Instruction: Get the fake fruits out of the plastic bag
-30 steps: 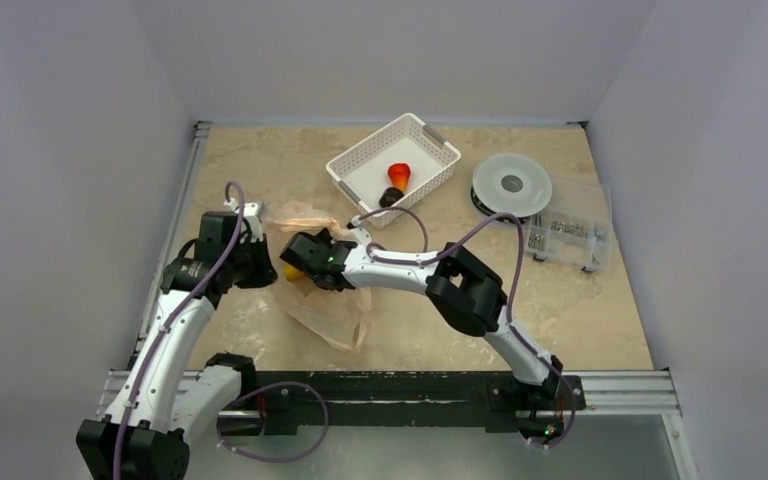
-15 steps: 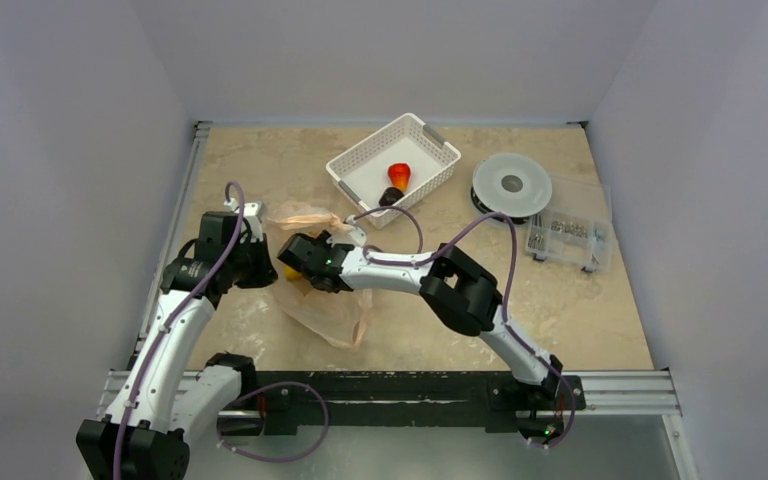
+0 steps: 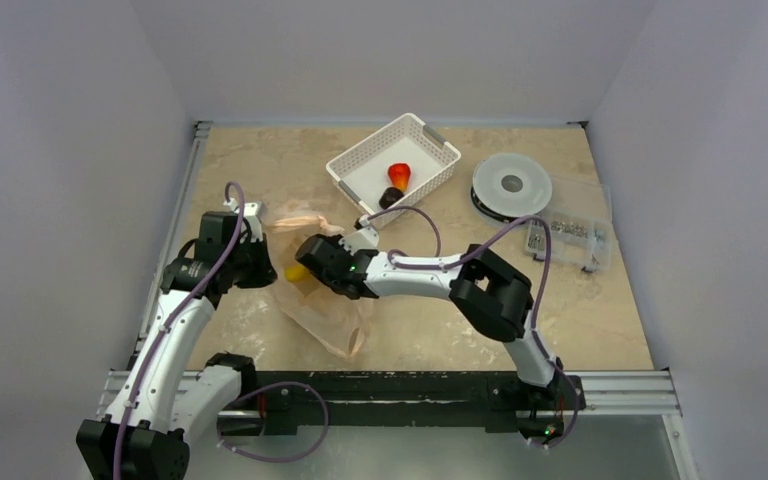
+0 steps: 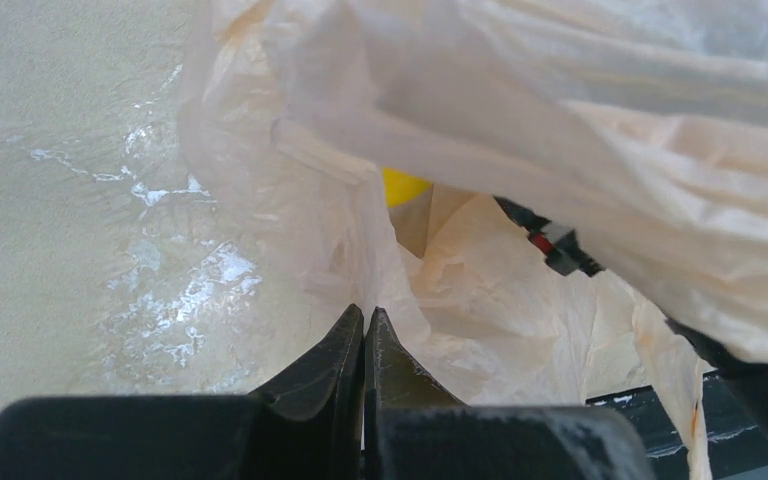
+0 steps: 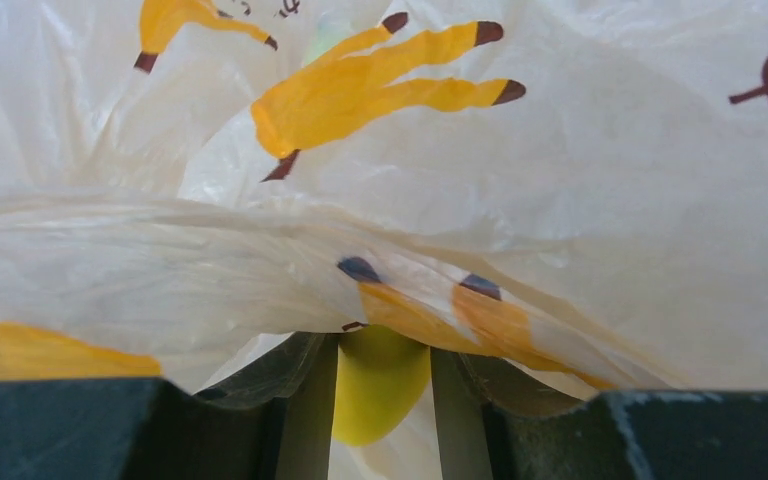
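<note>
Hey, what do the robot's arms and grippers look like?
Both the left arm and right arm have white link shells, chunky black joint housings, and a thin purple cable looping alongside. The left gripper has black tapered wedge fingers; the right gripper has dark grey ones.

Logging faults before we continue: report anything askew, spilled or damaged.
Nothing spilled or damaged. The plastic bag lies crumpled, its edge pinched by the left pincer; the right pincer grips the yellow fruit inside it. Only the white basket sits diagonal to the table edges.
</note>
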